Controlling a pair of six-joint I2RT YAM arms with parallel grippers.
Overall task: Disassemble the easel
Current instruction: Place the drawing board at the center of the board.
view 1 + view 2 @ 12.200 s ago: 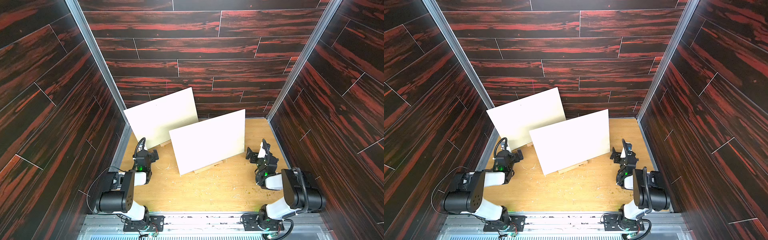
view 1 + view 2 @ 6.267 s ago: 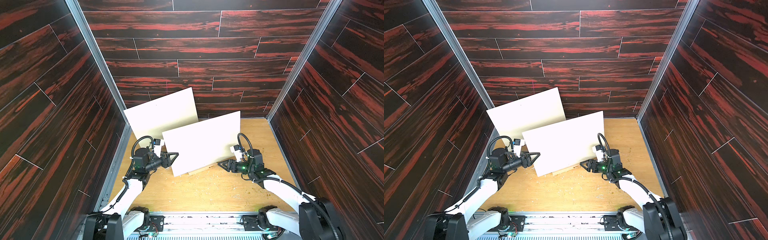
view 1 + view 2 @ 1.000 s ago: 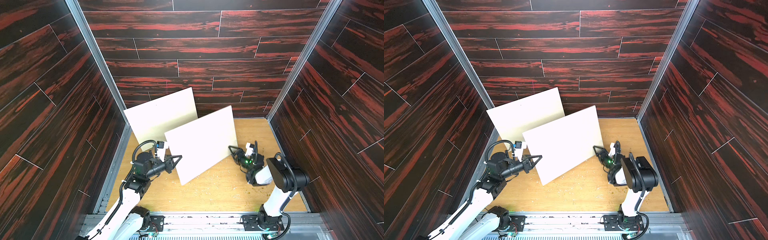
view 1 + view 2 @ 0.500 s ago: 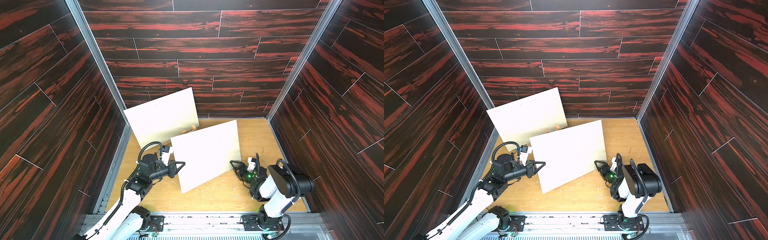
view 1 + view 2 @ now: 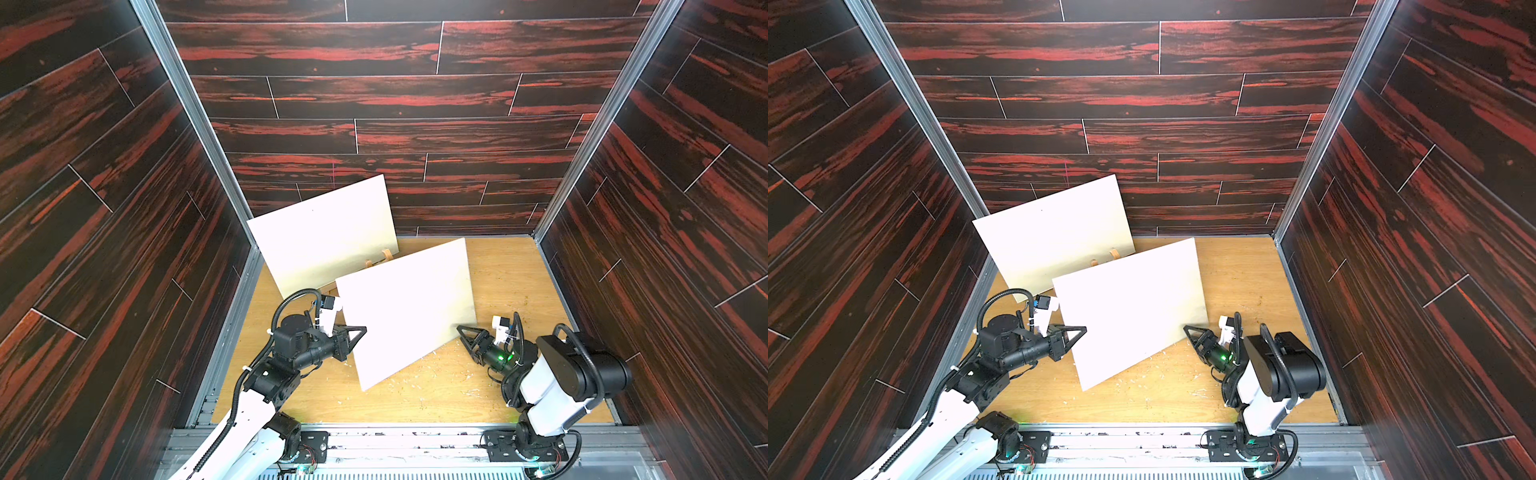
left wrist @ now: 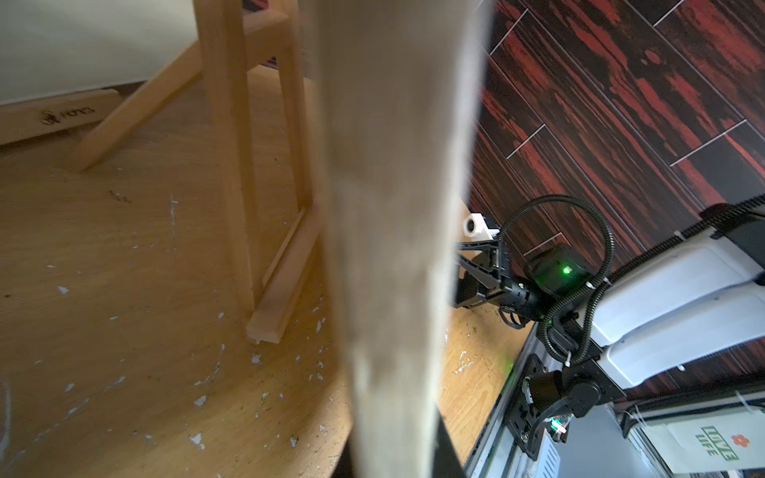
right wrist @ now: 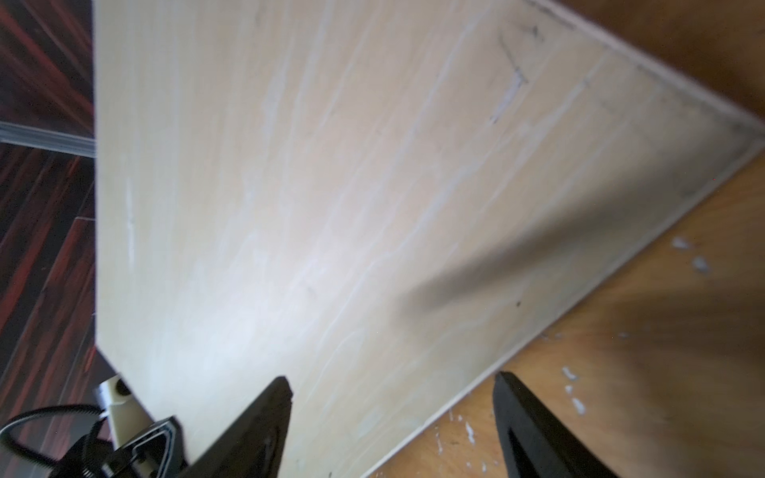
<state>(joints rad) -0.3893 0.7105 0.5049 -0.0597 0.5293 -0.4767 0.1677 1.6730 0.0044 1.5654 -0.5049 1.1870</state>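
Bimanual cell, seen in both top views. A pale rectangular wooden board (image 5: 405, 307) stands tilted at the middle of the tan wooden surface (image 5: 503, 274), just in front of the light wooden easel frame (image 6: 244, 165). The left gripper (image 5: 360, 332) is clamped on the board's left edge. The right gripper (image 5: 461, 336), jaws spread and holding nothing, sits near the board's lower right corner. A second pale board (image 5: 324, 237) stands behind, at far left.
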